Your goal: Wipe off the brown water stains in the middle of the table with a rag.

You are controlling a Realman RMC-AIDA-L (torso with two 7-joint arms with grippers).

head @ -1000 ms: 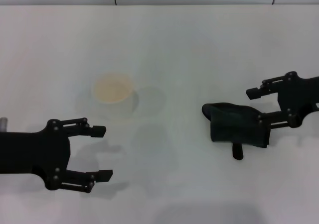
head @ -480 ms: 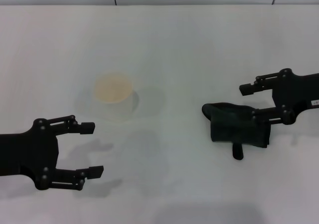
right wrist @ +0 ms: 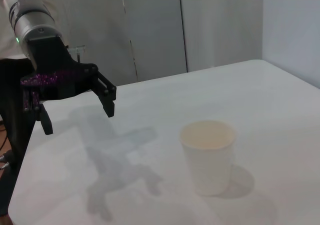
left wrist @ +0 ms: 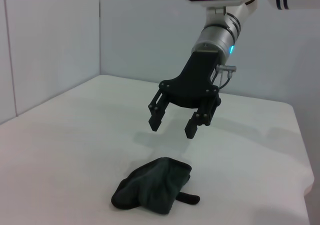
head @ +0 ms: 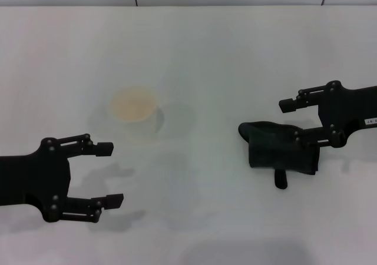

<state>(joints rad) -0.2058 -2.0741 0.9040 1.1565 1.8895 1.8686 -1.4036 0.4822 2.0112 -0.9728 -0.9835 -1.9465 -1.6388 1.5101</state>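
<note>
The dark rag (head: 281, 153) lies crumpled at 3 o'clock on the surface (head: 235, 53), beneath the right hand (head: 293, 121), fingers apart. The left hand (head: 110, 174), fingers apart, is parked at 8 o'clock. The paper cup (head: 134, 113) could be toppled during wiping.

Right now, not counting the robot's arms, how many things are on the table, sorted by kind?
Dark rag: 1
White paper cup: 1
Total: 2
</note>
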